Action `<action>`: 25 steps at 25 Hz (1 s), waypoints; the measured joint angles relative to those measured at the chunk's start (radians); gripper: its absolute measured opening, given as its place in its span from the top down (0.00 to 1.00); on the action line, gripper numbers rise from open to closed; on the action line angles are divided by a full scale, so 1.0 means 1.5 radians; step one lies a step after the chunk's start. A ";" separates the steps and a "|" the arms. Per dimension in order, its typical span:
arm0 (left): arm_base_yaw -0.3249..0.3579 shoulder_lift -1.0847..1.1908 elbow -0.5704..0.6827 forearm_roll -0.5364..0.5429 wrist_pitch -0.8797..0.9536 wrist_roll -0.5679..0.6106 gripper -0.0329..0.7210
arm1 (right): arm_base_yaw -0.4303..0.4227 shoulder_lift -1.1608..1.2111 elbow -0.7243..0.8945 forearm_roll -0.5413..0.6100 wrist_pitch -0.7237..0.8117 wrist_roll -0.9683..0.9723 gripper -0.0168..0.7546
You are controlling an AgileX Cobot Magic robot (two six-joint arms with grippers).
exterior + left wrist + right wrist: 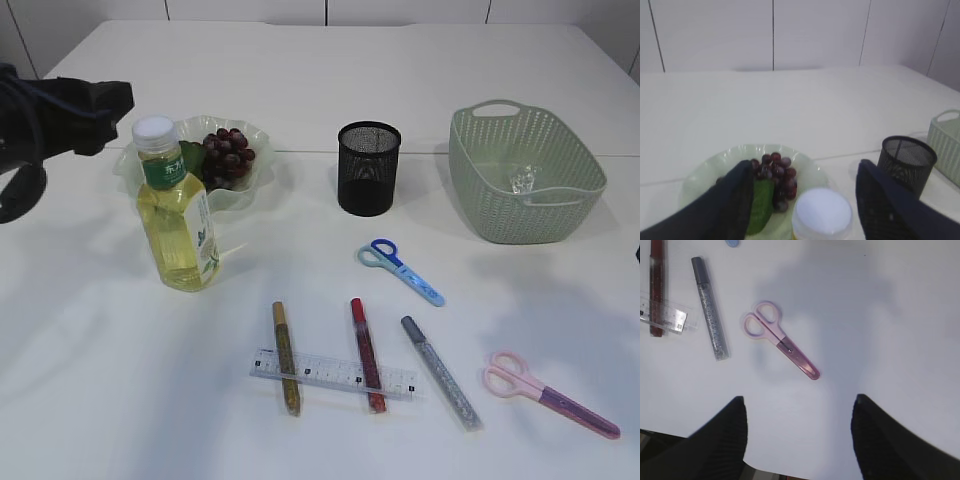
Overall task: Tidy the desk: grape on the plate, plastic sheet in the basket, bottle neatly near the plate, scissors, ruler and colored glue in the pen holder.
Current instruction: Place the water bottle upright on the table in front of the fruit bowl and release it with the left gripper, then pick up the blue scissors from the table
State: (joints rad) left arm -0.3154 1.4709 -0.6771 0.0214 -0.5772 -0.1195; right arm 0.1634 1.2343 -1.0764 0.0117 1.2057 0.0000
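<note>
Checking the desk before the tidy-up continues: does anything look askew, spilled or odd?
Nothing spilled or damaged. The ruler lies on the table with the gold and red glue pens crossing it. The bottle stands upright beside the plate.

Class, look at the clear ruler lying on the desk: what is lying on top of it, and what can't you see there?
Across the ruler lie the gold glue pen and the red glue pen. The silver glue pen lies apart. The ruler's markings beneath the two pens are covered.
</note>
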 joint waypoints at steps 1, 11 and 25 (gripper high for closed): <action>0.000 -0.022 0.000 -0.010 0.042 -0.001 0.35 | 0.000 0.000 0.000 0.002 0.000 0.000 0.32; 0.000 -0.168 -0.034 -0.091 0.586 -0.025 0.36 | 0.000 0.000 0.000 0.020 0.005 0.000 0.32; 0.151 -0.170 -0.065 -0.106 0.808 -0.025 0.36 | 0.000 0.000 0.000 0.032 -0.002 0.000 0.33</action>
State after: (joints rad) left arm -0.0888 1.2166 -0.7749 -0.1372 0.6341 -0.1564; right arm 0.1634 1.2343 -1.0764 0.0600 1.2021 0.0000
